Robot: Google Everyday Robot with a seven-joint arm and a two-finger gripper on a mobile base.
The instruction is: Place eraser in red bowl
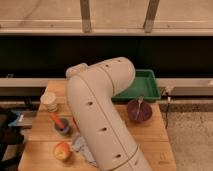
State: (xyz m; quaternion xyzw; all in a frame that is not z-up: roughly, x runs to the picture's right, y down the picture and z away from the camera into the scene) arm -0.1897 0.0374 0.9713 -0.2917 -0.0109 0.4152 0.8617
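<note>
My white arm (100, 105) fills the middle of the camera view and rises over the wooden table (150, 145). The gripper does not show; it is hidden behind the arm's body or out of view. The red bowl is hidden behind the arm on the table's left-middle part. The eraser is not visible anywhere.
A dark maroon bowl with a metal utensil (139, 110) stands right of the arm. A green tray (142, 85) lies at the back right. On the left are a pale cup (49, 101), a small grey bowl with an orange tool (61, 125), an apple (62, 150) and a grey cloth (80, 145).
</note>
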